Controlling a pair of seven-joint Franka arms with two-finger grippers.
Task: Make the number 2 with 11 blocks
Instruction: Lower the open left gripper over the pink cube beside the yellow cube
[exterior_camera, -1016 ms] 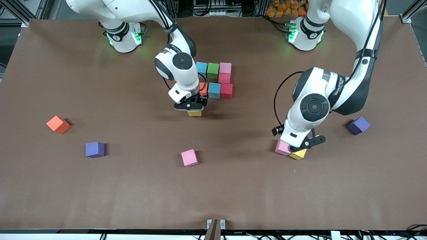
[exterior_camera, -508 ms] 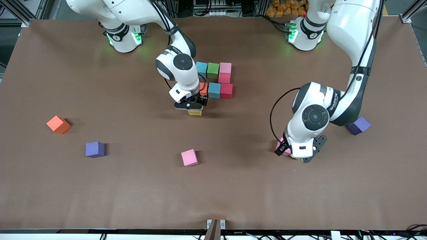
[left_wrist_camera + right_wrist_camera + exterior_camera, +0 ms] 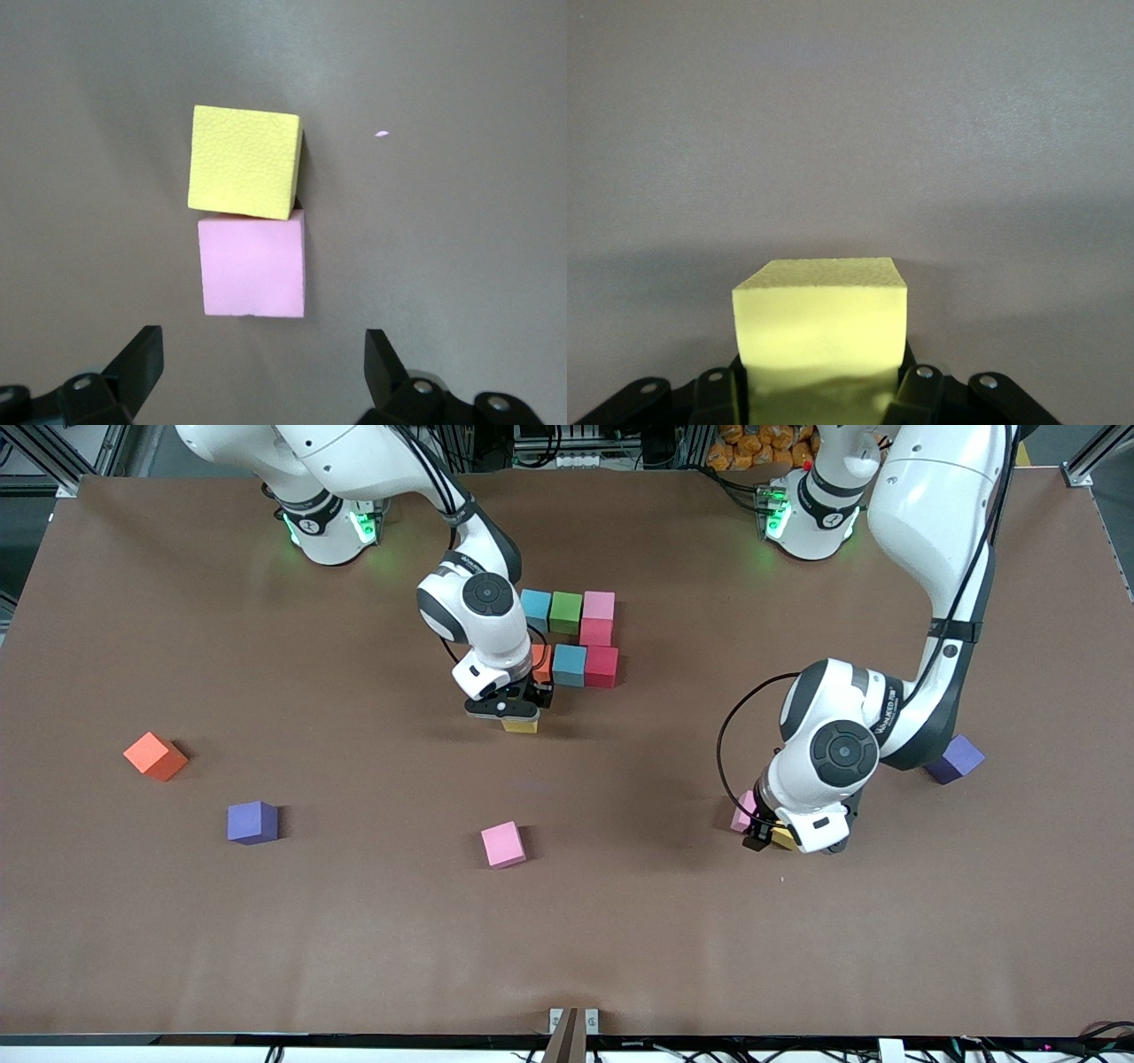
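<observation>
The partial number 2 lies mid-table: light blue (image 3: pixel 535 607), green (image 3: pixel 565 611) and pink (image 3: pixel 599 605) cubes in a row, then a red cube (image 3: pixel 595 632), then red (image 3: pixel 601 665), light blue (image 3: pixel 570 664) and orange (image 3: pixel 541 661). My right gripper (image 3: pixel 505 710) is shut on a yellow cube (image 3: pixel 520 725) (image 3: pixel 821 323), low over the table just nearer the camera than the orange cube. My left gripper (image 3: pixel 784 840) (image 3: pixel 261 372) is open above a pink cube (image 3: pixel 253 266) (image 3: pixel 742 812) touching a yellow cube (image 3: pixel 244 162) (image 3: pixel 780 838).
Loose on the table are a pink cube (image 3: pixel 503 844), an orange cube (image 3: pixel 155 756) and a purple cube (image 3: pixel 252 822) toward the right arm's end. Another purple cube (image 3: pixel 955 758) lies beside the left arm's forearm.
My left wrist has swung round and come over the pink and yellow pair, hiding most of them in the front view. My right gripper with the yellow cube has edged slightly toward the digit.
</observation>
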